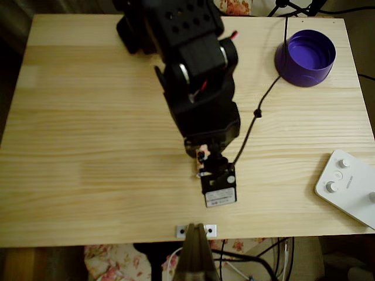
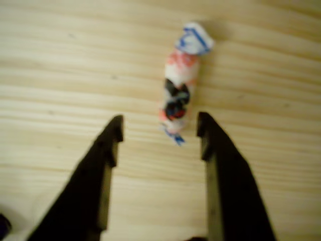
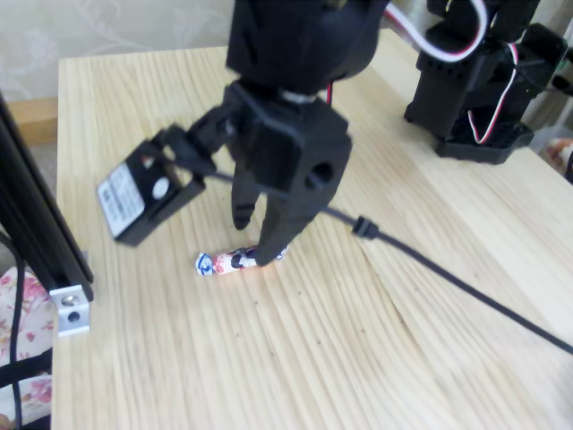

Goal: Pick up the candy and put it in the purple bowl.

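Two black fingers (image 2: 111, 138) fill the bottom of the wrist view, spread wide apart with nothing between them. Bare wood shows in the gap. The candy (image 2: 179, 86) lies flat on the worktop (image 2: 60, 65) just past the tips. Its near end sits about level with the tips, closer to the finger on the right of that view. The rest of it points away from them. Its wrapper is pink and white with dark marks and a blue twist at the far end.

From the fixed view at the side, the fingers (image 3: 260, 235) point down at the candy (image 3: 235, 262). One tip is right at the candy, but I cannot tell if it touches. A small black camera box (image 3: 141, 195) hangs on the arm beside the fingers. A black cable (image 3: 430, 269) passes in front of the gripper, well clear of the candy.

Seen from overhead, the black arm (image 1: 196, 88) covers most of the fingers, and the candy (image 1: 203, 158) peeks out below it. The purple bowl (image 1: 306, 57) stands far off by the top right corner, open side up. The cable (image 1: 258, 111) lies between the fingers and the bowl. A white box with knobs (image 1: 348, 186) rests at the right edge.
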Tool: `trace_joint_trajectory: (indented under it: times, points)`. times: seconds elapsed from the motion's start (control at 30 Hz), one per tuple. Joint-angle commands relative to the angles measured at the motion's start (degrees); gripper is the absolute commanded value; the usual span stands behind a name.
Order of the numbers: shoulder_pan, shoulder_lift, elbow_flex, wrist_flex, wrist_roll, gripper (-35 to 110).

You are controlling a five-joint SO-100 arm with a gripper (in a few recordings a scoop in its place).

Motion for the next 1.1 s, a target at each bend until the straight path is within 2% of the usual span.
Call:
trace_joint_trajectory:
  times: [0.0,0.47,0.67,0.87,1.07]
  points:
    - [-0.5,0.4,-5.6,-0.5,2.0,20]
    - [4.0,-5.9,-6.7,-1.0,3.4,20]
    - [4.5,-6.6,-5.9,-0.2,0.9,1]
    - [4.4,-6.6,-4.0,2.1,-2.1,0]
    - [7.2,-3.2,-6.3,3.5,-0.1,0]
